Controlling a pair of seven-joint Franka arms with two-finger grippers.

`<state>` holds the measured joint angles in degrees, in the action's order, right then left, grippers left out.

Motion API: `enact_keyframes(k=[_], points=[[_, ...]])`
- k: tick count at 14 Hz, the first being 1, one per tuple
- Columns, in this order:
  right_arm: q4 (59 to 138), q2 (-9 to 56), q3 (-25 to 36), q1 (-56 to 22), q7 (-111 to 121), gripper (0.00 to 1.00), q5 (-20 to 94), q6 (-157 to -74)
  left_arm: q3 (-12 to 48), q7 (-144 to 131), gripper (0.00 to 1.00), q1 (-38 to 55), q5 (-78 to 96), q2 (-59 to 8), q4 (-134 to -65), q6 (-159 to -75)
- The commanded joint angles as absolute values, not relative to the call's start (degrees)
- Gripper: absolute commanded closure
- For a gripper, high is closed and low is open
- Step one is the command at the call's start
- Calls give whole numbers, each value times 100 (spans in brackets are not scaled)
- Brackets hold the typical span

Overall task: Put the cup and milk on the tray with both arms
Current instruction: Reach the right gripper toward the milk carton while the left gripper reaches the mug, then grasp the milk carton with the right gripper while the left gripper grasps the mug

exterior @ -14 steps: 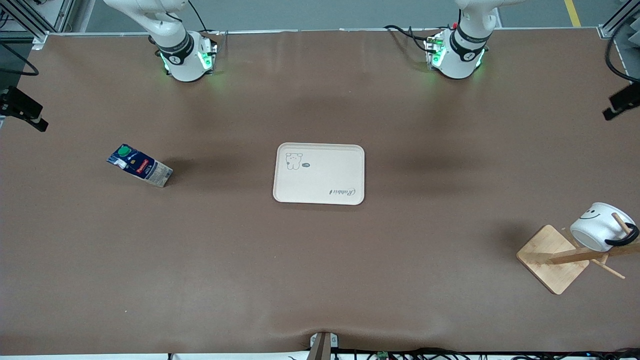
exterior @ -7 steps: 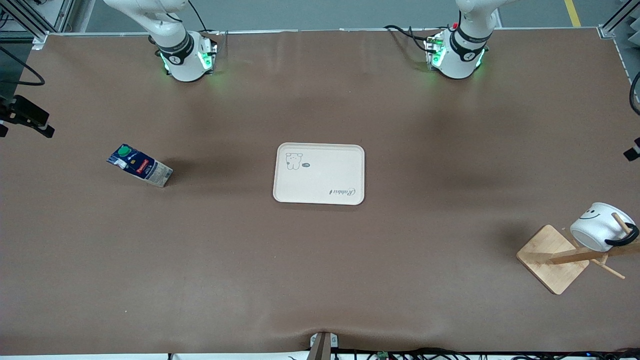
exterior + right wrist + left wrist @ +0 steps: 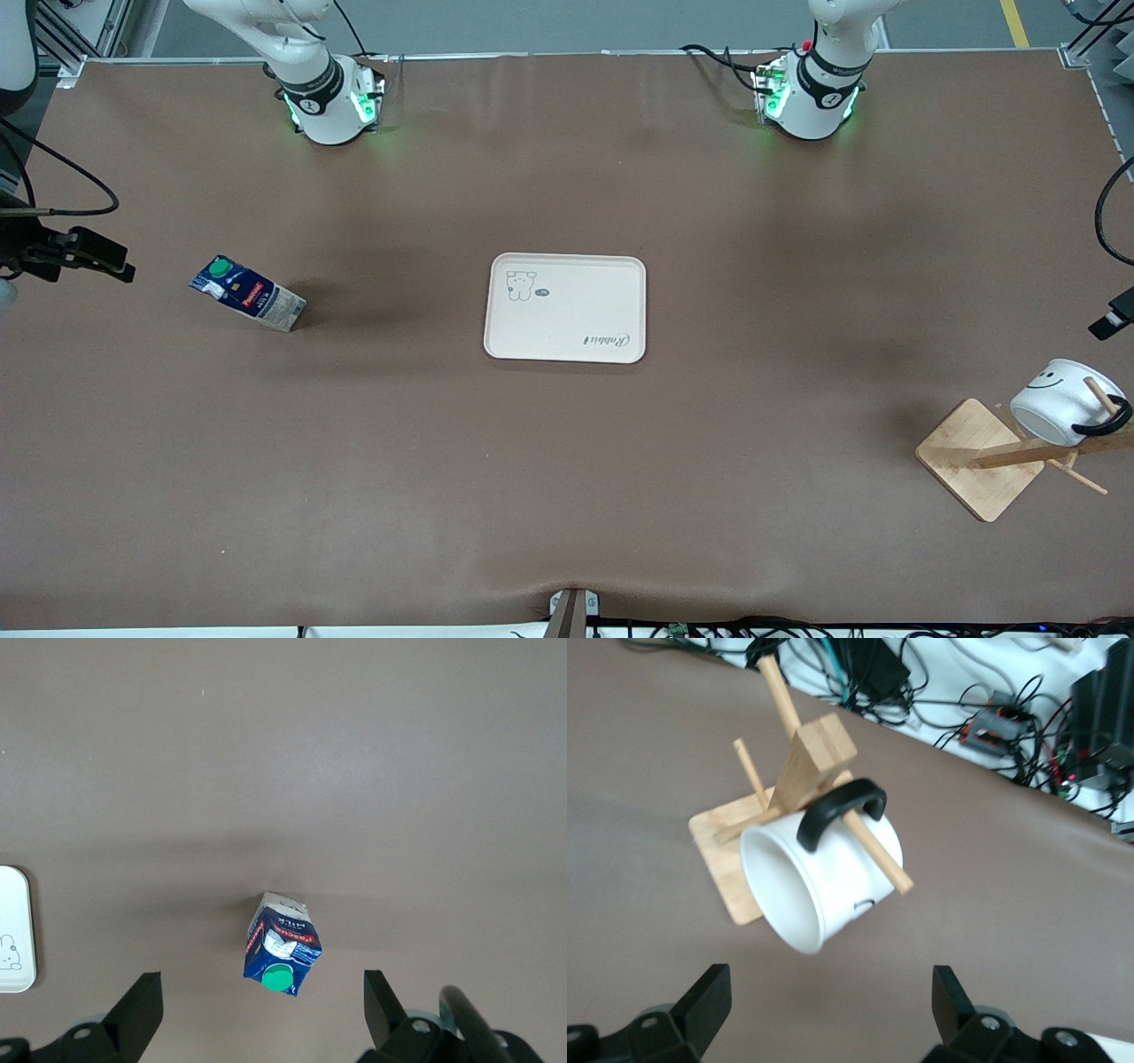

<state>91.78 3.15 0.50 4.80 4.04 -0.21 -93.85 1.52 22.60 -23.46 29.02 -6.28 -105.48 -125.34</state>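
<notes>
Both grippers spread wide, holding nothing.
Left gripper [image 3: 828, 1010] hangs above the cup [image 3: 824, 877], which hangs by its handle on a wooden rack [image 3: 983, 456]; right gripper [image 3: 261, 1014] above the milk [image 3: 248, 299]. Tray [image 3: 567, 350] sits mid-table, bare.

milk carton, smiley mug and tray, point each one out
milk carton [image 3: 249, 298], front view, blue side panel
smiley mug [image 3: 1056, 404], front view, white side wall
tray [image 3: 576, 315], front view, bare middle

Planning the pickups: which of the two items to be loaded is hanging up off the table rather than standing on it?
The cup: it hangs by its black handle on a peg of the wooden rack, mouth tilted sideways. The milk stands directly on the table.
</notes>
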Motion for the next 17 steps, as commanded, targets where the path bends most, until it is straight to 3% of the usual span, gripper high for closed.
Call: enact_keyframes(k=[1,4,8,11,13,17], points=[[9088,316,9,527,352,0,35,-9264,176,3187,0,-2504,3601,-939,-10582,-12840],[9097,351,9,518,343,0,35,-9255,176,3892,1,-2566,4374,-1195,-10512,-12893],[9027,1010,9,571,317,0,473,-9272,246,4157,14,-2514,4535,-1327,-10494,-13139],[9017,1054,18,668,308,0,624,-9229,482,4184,22,-2514,4544,-1406,-10459,-13332],[9061,1090,18,659,343,0,615,-9176,641,4201,32,-2505,4535,-1406,-10494,-13517],[9053,1177,18,659,308,0,615,-8684,668,4315,70,-2461,4474,-1476,-10521,-13544]])
